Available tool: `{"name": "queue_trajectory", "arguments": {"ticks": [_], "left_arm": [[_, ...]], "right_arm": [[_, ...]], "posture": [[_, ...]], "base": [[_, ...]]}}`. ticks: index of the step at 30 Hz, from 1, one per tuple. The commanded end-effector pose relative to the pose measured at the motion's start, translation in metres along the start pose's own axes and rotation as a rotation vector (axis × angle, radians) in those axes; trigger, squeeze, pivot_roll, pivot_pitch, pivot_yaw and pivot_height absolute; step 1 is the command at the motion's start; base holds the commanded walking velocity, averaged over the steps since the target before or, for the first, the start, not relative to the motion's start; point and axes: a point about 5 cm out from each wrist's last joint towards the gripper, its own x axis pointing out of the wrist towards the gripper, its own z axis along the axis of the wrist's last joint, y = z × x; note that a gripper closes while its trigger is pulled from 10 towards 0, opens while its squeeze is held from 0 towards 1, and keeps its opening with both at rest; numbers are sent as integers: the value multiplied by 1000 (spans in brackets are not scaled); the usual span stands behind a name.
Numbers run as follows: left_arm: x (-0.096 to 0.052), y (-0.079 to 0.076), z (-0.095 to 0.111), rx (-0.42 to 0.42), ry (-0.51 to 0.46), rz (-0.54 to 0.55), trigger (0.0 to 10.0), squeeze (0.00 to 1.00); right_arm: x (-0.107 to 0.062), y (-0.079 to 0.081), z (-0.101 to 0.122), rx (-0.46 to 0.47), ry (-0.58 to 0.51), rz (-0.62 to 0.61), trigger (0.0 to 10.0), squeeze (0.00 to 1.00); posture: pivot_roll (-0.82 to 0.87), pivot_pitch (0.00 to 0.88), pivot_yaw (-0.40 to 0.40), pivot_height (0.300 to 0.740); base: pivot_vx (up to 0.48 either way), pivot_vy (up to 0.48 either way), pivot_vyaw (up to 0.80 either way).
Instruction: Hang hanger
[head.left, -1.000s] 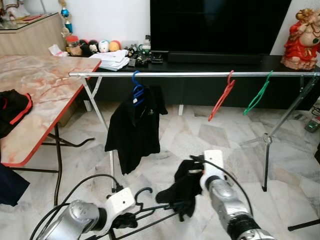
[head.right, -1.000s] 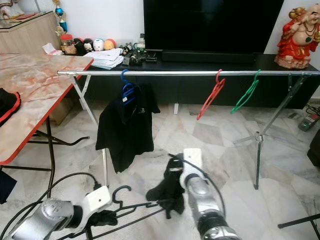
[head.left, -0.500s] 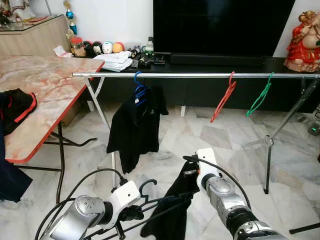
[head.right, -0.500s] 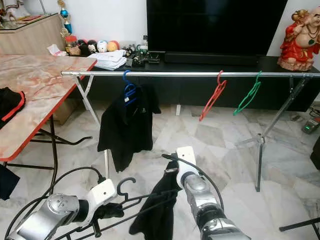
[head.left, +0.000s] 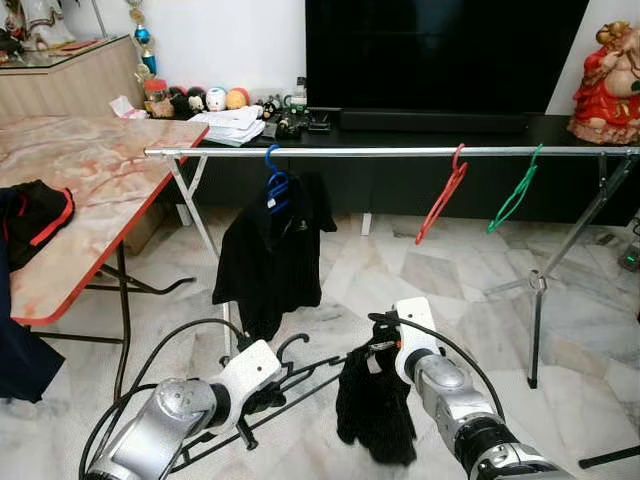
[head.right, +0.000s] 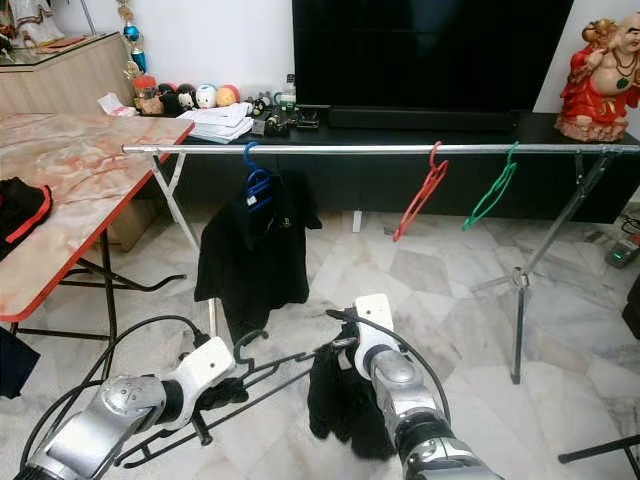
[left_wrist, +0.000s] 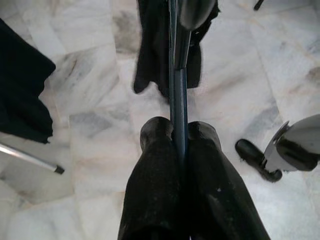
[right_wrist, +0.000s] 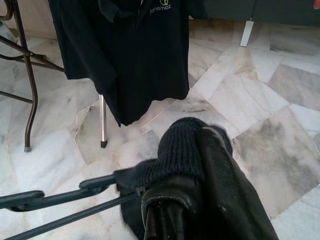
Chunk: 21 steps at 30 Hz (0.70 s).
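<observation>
L gripper (left_wrist: 179, 150), lower left of the eye views, is seen clamped on a black hanger (head.left: 300, 375), fingers (left_wrist: 155, 175) pressed tight either side of its thin bar in the wrist view. R gripper (head.left: 385, 352), lower centre, is closed on a dark knit garment (head.left: 375, 405) that is draped at the hanger's far end and hangs down toward the floor; the hanger is thus held between both grippers, low, well below the rail (head.left: 400, 151). Its hook (head.left: 290, 345) is seen curling up just beside the L wrist. Above, across the upper-middle of the frame, the silver rail runs left to right: a blue hanger (head.left: 276, 185) w/ a black polo shirt (head.left: 270, 250) at centre-left, a red hanger (head.left: 443, 195) right of centre, a green hanger (head.left: 515, 190) further right. Bare rail is seen between shirt and red hanger. The table (head.left: 90, 190) edge, red-trimmed, lies at left, near the rail's end. Open marble floor (head.left: 450, 270) is seen under the rail; rack leg (head.left: 535, 320) at right.
</observation>
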Motion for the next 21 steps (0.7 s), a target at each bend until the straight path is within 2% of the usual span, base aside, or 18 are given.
{"name": "queue_trajectory", "arguments": {"ticks": [1,12,21], "left_arm": [[-2,7,8,-3,-44,31,10000,0],[0,-4,12,-51,-73,-51,10000,0],[-7,-18,6,-102,-36,-221,10000,0]], "right_arm": [[1,3,4,-1,-23,13,10000,0],[2,5,7,24,-29,7,10000,0],[2,5,13,18,-56,-8,10000,0]], "posture": [[80,0,41,740],[93,0,39,740],[102,0,37,740]], "base": [[0,0,0],[0,0,0],[0,0,0]]}}
